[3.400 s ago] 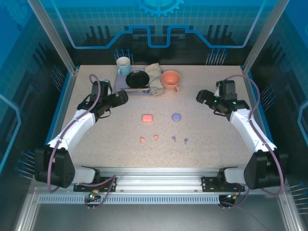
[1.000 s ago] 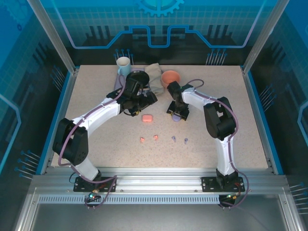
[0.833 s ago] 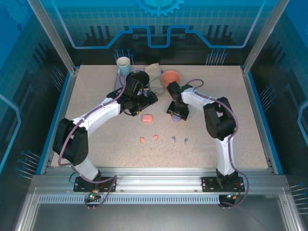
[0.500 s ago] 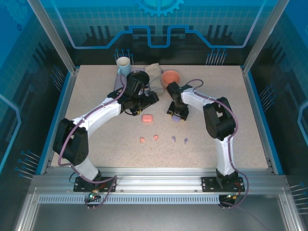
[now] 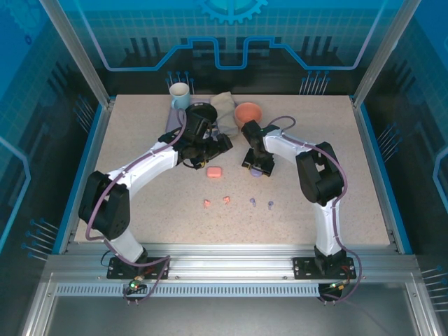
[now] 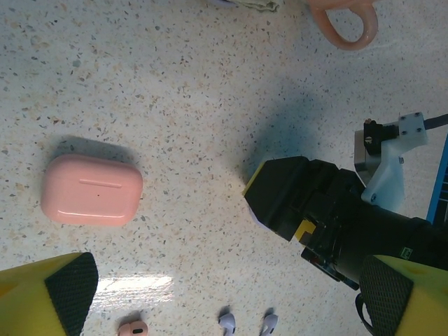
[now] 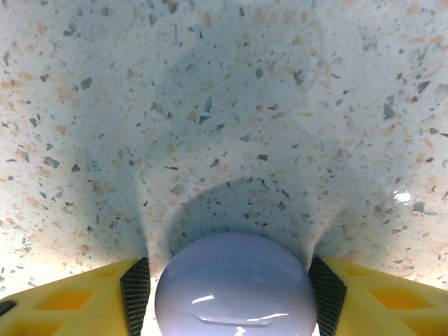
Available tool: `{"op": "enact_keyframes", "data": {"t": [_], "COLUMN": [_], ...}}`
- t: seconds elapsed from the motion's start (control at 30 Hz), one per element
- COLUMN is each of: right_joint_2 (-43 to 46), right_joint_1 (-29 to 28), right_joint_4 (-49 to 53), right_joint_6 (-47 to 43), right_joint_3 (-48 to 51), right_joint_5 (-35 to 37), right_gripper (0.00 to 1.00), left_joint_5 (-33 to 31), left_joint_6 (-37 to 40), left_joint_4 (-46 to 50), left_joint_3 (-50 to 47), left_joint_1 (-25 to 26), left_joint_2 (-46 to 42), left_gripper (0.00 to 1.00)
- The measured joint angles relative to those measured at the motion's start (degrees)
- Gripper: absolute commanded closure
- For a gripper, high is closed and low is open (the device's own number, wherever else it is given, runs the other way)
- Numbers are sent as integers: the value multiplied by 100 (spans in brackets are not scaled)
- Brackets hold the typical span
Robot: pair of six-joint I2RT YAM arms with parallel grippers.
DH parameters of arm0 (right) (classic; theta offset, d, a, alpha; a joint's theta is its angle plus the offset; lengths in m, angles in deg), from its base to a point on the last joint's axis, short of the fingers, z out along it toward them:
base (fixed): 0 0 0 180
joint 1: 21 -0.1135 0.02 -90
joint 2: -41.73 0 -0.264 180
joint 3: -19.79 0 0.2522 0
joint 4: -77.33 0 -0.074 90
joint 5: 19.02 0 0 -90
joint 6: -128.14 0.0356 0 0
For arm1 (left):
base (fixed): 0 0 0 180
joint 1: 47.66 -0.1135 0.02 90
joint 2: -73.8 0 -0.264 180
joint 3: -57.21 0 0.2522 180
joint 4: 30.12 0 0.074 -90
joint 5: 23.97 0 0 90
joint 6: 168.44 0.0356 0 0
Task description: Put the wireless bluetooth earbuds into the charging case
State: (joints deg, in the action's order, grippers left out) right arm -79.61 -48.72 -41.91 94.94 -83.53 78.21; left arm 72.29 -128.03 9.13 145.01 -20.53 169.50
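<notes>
Purple case (image 7: 234, 297) is between right gripper's open fingers, frame bottom, likely for opening | left gripper (image 6: 224, 294) is held spread near pink case (image 6: 91, 190), ungrasped.

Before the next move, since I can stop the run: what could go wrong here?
1. The right hand is about to grip the glossy, rounded lilac case by its sides; it may slip out.
2. The open left hand hovers by the pink case with the right arm close beside it; they could collide.
3. The earbuds lie loose nearby and could get swept away.
</notes>
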Motion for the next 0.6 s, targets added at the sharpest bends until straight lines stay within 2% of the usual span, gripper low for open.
{"op": "enact_keyframes", "data": {"t": [0.2,0.4,0.6], "right_joint_2": [0,2,175], "right_joint_1": [-9,-4,17], "right_joint_4": [4,46,-151], "right_joint_6": [0,4,101], "right_joint_3": [0,2,243], "right_joint_5": [-9,-13,-72], "right_gripper": [36,50,54], "left_joint_5": [-28,-35,166], "left_joint_6": [0,0,-7], "left_joint_4": [0,-2,-299], "left_joint_3": [52,61,-35], "left_joint_1": [11,15,33], "left_joint_2": [2,50,107], "left_gripper": [1,1,1]}}
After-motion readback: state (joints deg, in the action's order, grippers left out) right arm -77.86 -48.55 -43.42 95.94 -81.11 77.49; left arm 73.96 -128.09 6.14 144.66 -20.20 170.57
